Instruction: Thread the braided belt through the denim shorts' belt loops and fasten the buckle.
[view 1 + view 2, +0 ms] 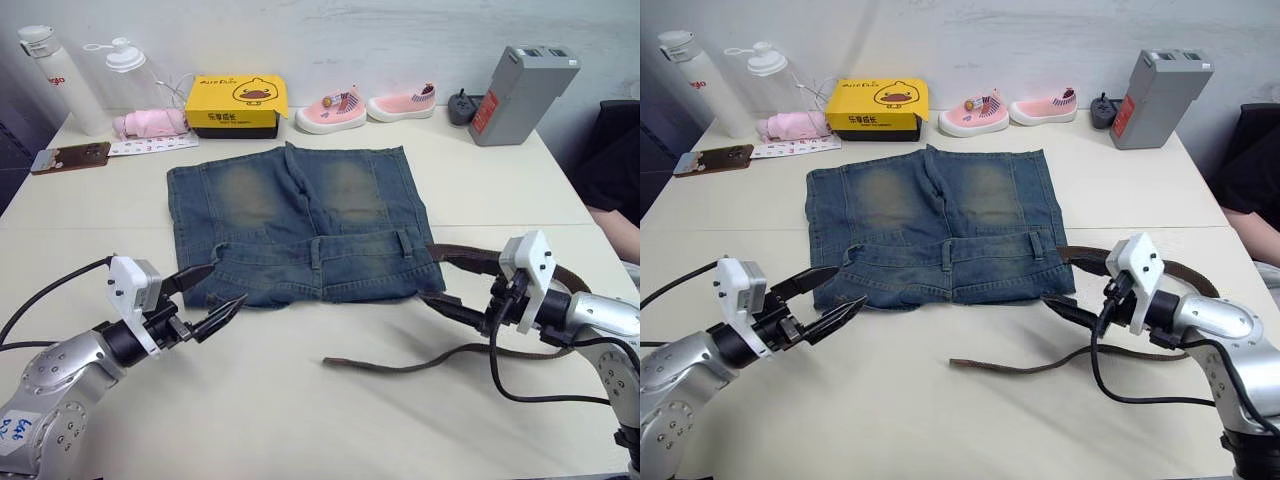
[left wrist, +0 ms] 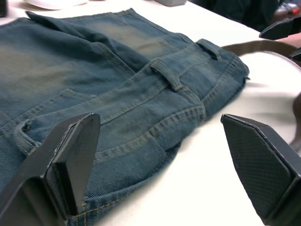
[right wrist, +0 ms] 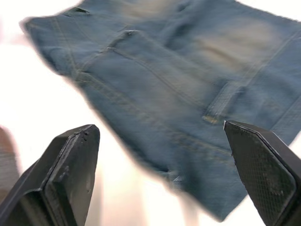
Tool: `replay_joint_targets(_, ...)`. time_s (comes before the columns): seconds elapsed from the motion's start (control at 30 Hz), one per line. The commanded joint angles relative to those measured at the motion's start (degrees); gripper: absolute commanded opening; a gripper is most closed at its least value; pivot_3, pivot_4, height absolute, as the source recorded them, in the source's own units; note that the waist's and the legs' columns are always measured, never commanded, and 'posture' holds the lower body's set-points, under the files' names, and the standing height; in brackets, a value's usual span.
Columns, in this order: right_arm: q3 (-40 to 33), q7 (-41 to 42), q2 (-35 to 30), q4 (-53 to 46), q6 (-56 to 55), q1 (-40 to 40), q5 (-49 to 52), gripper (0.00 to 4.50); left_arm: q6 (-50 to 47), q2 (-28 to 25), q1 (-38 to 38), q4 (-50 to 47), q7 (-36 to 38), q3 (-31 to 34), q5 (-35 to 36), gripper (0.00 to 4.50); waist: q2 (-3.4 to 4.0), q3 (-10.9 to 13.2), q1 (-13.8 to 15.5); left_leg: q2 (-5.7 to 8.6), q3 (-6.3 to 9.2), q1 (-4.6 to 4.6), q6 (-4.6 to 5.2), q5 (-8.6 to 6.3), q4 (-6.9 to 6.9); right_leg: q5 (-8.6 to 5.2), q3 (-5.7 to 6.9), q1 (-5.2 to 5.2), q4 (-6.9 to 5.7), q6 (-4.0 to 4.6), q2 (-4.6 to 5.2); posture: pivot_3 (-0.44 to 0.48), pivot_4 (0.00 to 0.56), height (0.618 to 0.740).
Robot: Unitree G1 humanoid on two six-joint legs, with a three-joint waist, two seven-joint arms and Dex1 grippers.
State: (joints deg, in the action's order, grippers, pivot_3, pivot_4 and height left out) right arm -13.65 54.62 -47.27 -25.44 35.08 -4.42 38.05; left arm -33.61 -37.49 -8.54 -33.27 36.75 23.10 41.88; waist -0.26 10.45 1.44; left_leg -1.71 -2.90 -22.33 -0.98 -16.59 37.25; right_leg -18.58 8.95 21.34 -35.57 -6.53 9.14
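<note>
The denim shorts (image 1: 290,220) lie flat on the table with the waistband toward me. Two belt loops (image 1: 316,250) (image 1: 405,240) stand out on the waistband. The braided belt (image 1: 470,258) starts at the waistband's right corner, curves around behind my right arm and comes back across the table to its tip (image 1: 335,361). It passes through no loop that I can see. The buckle is hidden. My left gripper (image 1: 228,283) is open at the waistband's left corner. Beside the right corner, my right gripper (image 1: 445,285) is open and holds nothing.
Along the far edge stand two bottles (image 1: 55,80), a pink cloth (image 1: 150,123), a yellow box (image 1: 237,105), two pink shoes (image 1: 330,112) and a grey block (image 1: 523,95). A phone (image 1: 70,157) lies far left. A person's dark sleeve (image 1: 615,170) shows at the right edge.
</note>
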Motion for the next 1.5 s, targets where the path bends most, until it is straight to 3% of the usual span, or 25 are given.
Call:
replay_joint_targets(0.03, 3.5, 5.7, -5.1, -6.5, 2.2, 0.6, 2.2, 4.47, 1.1, -3.7, -2.8, -2.7, 5.6, -2.0, -0.9, 4.5, 0.0, 0.0, 0.0, -0.01, -0.01, 0.0, 0.0, 0.0, 0.02, 0.0, -0.01, 0.0, -0.01, 0.0, 0.0, 0.0, 0.15, 0.703)
replay_joint_targets(0.2, 14.0, 5.8, -9.7, -7.1, -1.4, 0.8, -9.3, 4.47, 2.0, -5.0, -4.0, -2.6, 7.7, -3.4, -1.6, 4.5, 0.0, 0.0, 0.0, -0.04, -0.04, 0.01, -0.02, -0.03, 0.01, 0.0, -0.03, 0.02, 0.01, 0.0, -0.05, 0.0, 0.15, 0.703)
replay_joint_targets(0.33, 19.8, 4.2, -7.4, -4.8, -4.9, 0.6, -14.9, 4.47, 2.5, -4.8, -3.5, -2.5, 7.9, -4.0, -2.3, 4.5, -0.04, 0.0, 0.1, -0.04, -0.08, -0.02, -0.03, -0.05, 0.08, 0.0, -0.09, 0.09, 0.05, 0.0, -0.04, 0.0, 0.15, 0.703)
replay_joint_targets(0.43, 22.0, 3.3, -6.1, -3.5, -6.5, 0.8, -17.7, 3.67, 2.5, -5.1, -3.8, -2.8, 8.6, -4.3, -2.2, 4.5, -0.04, 0.0, -0.1, -0.04, -0.1, -0.02, -0.04, -0.05, 0.07, 0.0, -0.09, 0.1, -0.01, 0.0, -0.05, 0.0, 0.15, 0.703)
replay_joint_targets(0.57, 23.8, 2.8, -5.0, -3.2, -8.2, 2.3, -20.1, 1.64, 2.4, -5.5, -3.9, -2.6, 9.2, -4.2, -2.3, 4.5, -0.04, 0.0, 0.0, -0.04, -0.1, -0.02, -0.04, -0.05, 0.08, 0.0, -0.09, 0.1, -0.01, 0.0, -0.05, 0.0, 0.15, 0.703)
replay_joint_targets(0.7, 24.4, 2.4, -4.4, -3.9, -8.9, 3.4, -20.7, 0.03, 2.4, -6.0, -3.4, -2.1, 9.7, -4.4, -2.5, 4.5, -0.04, 0.0, 0.0, -0.05, -0.1, 0.0, -0.04, -0.05, 0.08, 0.0, -0.1, 0.1, -0.02, 0.0, -0.05, 0.0, 0.15, 0.703)
replay_joint_targets(0.97, 21.2, 4.6, -4.5, -6.4, -11.7, 2.6, -18.1, 0.03, 0.9, -8.1, -0.4, -1.4, 12.7, -7.0, -1.0, 4.5, -0.05, 0.0, 0.0, -0.05, -0.11, 0.01, -0.04, -0.05, 0.11, 0.0, -0.12, 0.1, -0.01, 0.0, -0.05, 0.0, 0.15, 0.703)
replay_joint_targets(1.17, 20.4, 6.5, -4.4, -8.7, -11.5, -2.2, -16.1, 0.03, -2.7, -10.2, 5.2, 0.5, 17.2, -10.7, 2.5, 4.5, -0.05, 0.0, -0.1, -0.08, -0.11, 0.02, -0.04, -0.05, 0.15, 0.0, -0.15, 0.1, -0.06, 0.0, -0.09, 0.0, 0.15, 0.703)
replay_joint_targets(1.5, 23.0, 6.2, -3.5, -10.2, -10.1, -6.1, -16.6, 0.03, -1.7, -6.5, 15.7, 5.9, 19.4, -22.2, -1.8, 4.5, -0.05, 0.0, 0.0, -0.08, -0.13, 0.0, -0.05, -0.05, 0.15, 0.0, -0.18, 0.1, -0.1, 0.0, -0.18, 0.0, 0.15, 0.703)
